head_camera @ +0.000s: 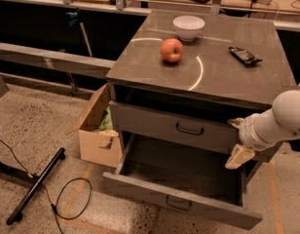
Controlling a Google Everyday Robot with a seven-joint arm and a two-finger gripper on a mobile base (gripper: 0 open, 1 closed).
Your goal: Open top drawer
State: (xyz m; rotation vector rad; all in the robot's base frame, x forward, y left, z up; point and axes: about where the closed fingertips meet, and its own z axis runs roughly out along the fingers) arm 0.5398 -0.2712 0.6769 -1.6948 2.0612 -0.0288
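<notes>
The top drawer [155, 123] is a wide grey front with a small dark loop handle [190, 129] at its centre. A dark gap shows between it and the cabinet top. The matching lower drawer [179, 201] is pulled far out and looks empty. My gripper [237, 140], on a white arm coming from the right, is at the right end of the top drawer's front. Its two tan fingers [239, 156] are spread apart, one above the other, and hold nothing. It is well to the right of the handle.
On the cabinet top [223, 77] are a red apple [172, 50], a white bowl [188, 27] and a dark snack packet [244, 55]. An open cardboard box [96, 130] stands against the cabinet's left side. A black stand leg and cable [38, 186] lie on the floor.
</notes>
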